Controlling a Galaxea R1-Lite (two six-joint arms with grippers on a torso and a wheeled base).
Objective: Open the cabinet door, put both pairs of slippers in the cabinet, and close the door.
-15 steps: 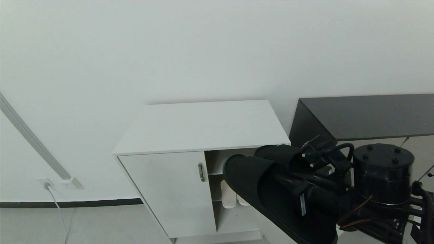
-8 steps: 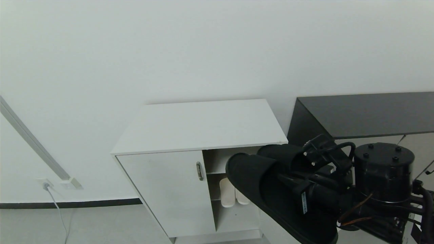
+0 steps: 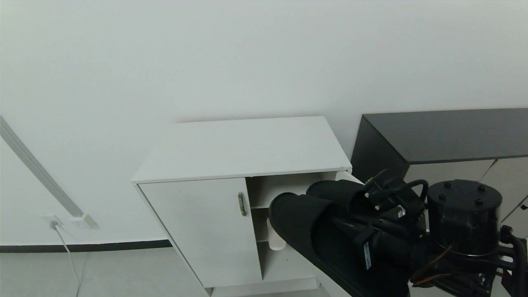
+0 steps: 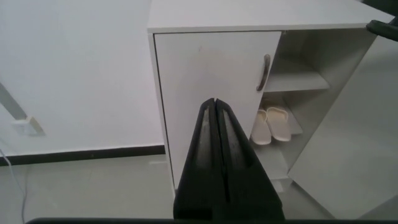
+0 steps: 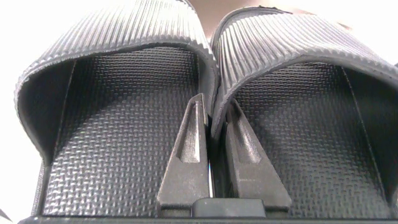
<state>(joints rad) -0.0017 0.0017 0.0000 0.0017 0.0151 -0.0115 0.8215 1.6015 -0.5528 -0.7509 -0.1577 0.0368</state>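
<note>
— One second of record is reviewed: what is altered?
— The whole head view is shifted, so a camera move is assumed. Against the cabinet (image 3: 239, 148), the black pair (image 3: 305, 222) is seen lower across the opening. More of the white pair (image 3: 275, 243) is hidden behind it. Placement of the second pair is judged to be in hand. Release of that pair and closing of the door (image 4: 339, 143) are not yet done.
— Where are the items located?
— The white pair is stored inside, on the shelf below the top shelf. The black pair is held in the air just before the open side, toes pointing away from the wrist. The door is swung open, and the left panel (image 3: 202, 231) is closed.
— How are the fingers set?
— The right gripper (image 5: 213, 115) is clamped narrowly on the two adjoining side walls of the black pair. The left gripper (image 4: 214, 102) is pressed together with nothing between, well back from the cabinet front.
— Which materials are noted?
— The black pair appears moulded in soft foam or rubber, with ribbed straps, a fine diamond-textured footbed and rounded toes. Some flex under the clamp is to be expected. The white pair is smooth and open-backed. The cabinet is made of flat matt white board with square edges. A slim curved metal handle (image 3: 242, 204) is fitted upright on the closed panel.
</note>
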